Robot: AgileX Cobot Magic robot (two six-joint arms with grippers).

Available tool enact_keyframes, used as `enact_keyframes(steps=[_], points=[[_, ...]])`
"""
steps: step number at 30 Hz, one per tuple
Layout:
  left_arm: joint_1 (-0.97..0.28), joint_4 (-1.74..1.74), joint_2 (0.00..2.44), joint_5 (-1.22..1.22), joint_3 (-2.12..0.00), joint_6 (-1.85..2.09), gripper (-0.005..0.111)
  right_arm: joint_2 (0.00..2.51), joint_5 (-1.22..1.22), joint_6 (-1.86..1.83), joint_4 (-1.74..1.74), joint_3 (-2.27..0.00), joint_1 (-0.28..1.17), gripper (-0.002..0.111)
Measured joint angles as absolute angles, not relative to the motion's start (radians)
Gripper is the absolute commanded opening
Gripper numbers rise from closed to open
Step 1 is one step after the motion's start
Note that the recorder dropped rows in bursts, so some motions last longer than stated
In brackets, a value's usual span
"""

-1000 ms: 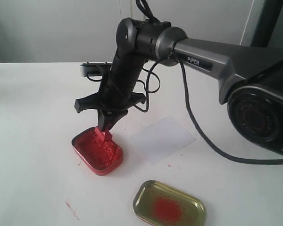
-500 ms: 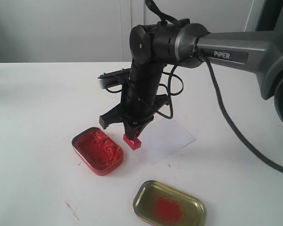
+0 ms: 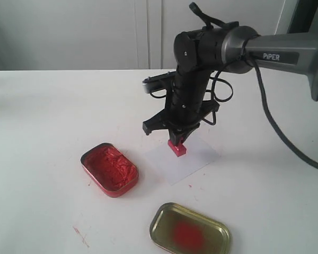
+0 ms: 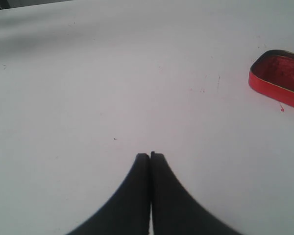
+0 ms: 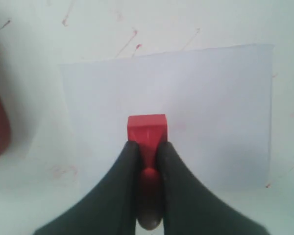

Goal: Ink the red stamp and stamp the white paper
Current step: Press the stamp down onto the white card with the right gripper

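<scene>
Red stamp (image 5: 146, 127) pinched by handle in right gripper (image 5: 147, 145) jaws, base down over white paper (image 3: 193, 159) ctr, prob. lined up for imprint. Left gripper (image 4: 150, 155) jaws closed, empty, idle.

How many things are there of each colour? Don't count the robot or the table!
Red: 2, the red stamp and the ink tin
Gold: 1, the tin lid
White: 1, the white paper
Total: 4

red stamp (image 3: 177, 148) ×1 | white paper (image 3: 175, 167) ×1 | red tin of ink paste (image 3: 109, 169) ×1 | gold tin lid (image 3: 190, 230) ×1 | grippers ×2: left gripper (image 4: 150, 156), right gripper (image 3: 177, 139) | white table (image 3: 47, 116) ×1
</scene>
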State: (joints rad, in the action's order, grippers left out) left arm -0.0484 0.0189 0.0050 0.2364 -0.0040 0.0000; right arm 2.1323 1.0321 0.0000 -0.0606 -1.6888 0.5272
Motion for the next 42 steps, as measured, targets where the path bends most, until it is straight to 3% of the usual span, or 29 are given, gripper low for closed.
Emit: enact_keyframes(steps=[42], points=[[-0.048, 0.019, 0.005, 0.236, -0.004, 0.000, 0.000, 2.242, 1.065, 0.079, 0.028, -1.713, 0.522, 0.000]])
